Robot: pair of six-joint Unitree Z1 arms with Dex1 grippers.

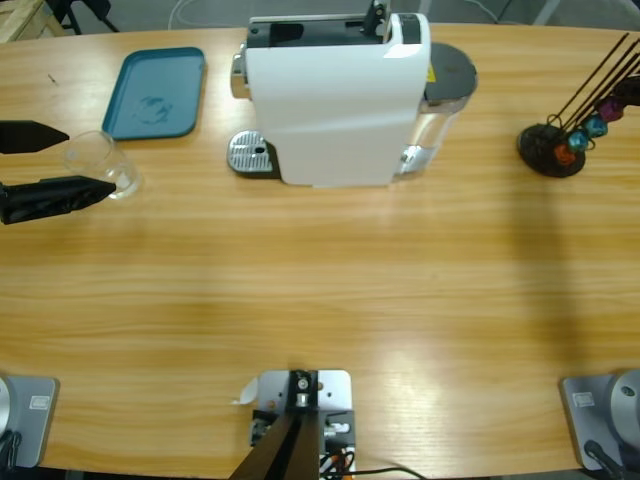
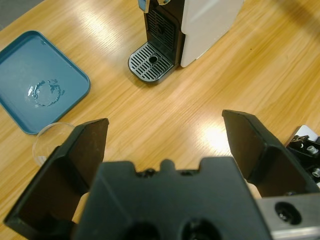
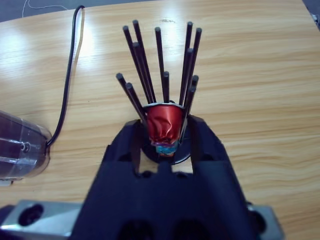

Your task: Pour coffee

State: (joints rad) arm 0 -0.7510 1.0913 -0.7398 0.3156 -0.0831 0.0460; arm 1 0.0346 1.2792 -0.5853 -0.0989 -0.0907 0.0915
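Two hands are at work at the desk (image 1: 320,300). The left hand (image 1: 88,160) is spread wide, its jaws far apart, and a clear glass (image 1: 100,160) stands outside the left one. We see no contact between glass and jaw. In the left wrist view, the left hand (image 2: 165,135) has the glass (image 2: 50,142) low at its left jaw, partly hidden behind it. We cannot tell whether it holds any liquid.

Ahead of this hand and a little to its left lies a blue tray (image 2: 20,60) with a wet ring (image 2: 45,92) on it. Farther ahead stands the white coffee machine (image 2: 207,25). Its round drip grate (image 2: 150,62) faces the hand with nothing on it. From above, the coffee machine (image 1: 335,100) stands well apart from the glass, and the tray (image 1: 155,70) lies behind the glass.

The right hand (image 3: 165,131) is close up against a capsule rack (image 3: 160,65) of thin black rods. A red capsule (image 3: 165,117) sits right at the hand's front. We cannot tell whether the hand is clamped on it. To this hand's left are a clear water tank (image 3: 20,145) and a black cable (image 3: 67,85) running away across the desk.
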